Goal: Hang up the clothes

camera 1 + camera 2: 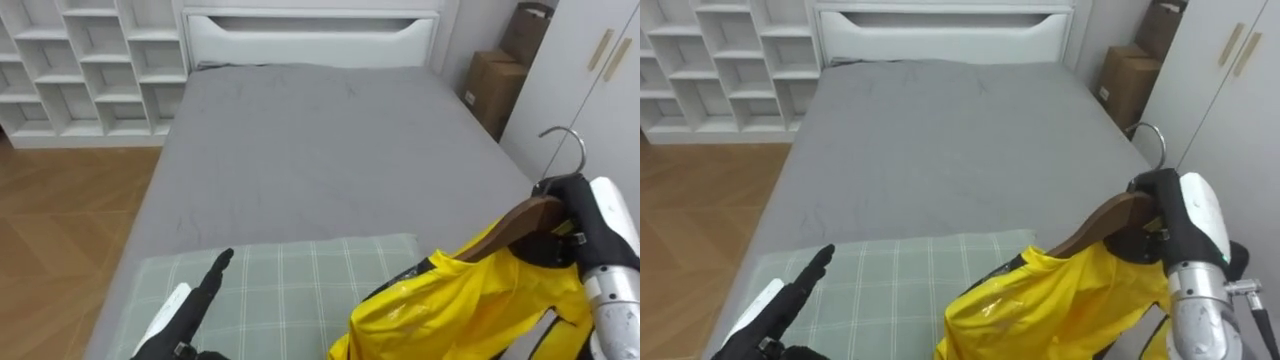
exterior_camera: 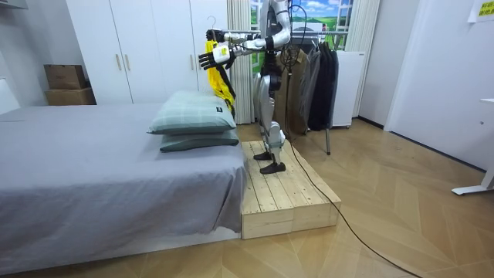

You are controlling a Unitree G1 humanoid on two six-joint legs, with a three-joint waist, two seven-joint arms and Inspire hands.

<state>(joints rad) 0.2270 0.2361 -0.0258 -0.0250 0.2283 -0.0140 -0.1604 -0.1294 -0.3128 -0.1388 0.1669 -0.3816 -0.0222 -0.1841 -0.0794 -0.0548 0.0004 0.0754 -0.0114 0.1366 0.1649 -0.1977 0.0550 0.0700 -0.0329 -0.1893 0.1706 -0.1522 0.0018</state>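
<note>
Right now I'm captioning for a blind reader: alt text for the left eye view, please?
The right hand grips a wooden hanger carrying a yellow garment at lower right. The left hand, fingers straight, reaches over a checked pillow on a grey bed.

We note a grey bed [image 1: 300,150], white headboard [image 1: 310,40], white cube shelves [image 1: 90,60] to its left, cardboard boxes [image 1: 495,85] to its right. Floor [image 1: 60,230]: wood. White wardrobes [image 2: 147,46] stand beside the boxes. A plank platform [image 2: 285,193] abuts the bed; a rack [image 2: 327,143] of dark coats [image 2: 320,77] stands before the window [image 2: 328,11].
</note>
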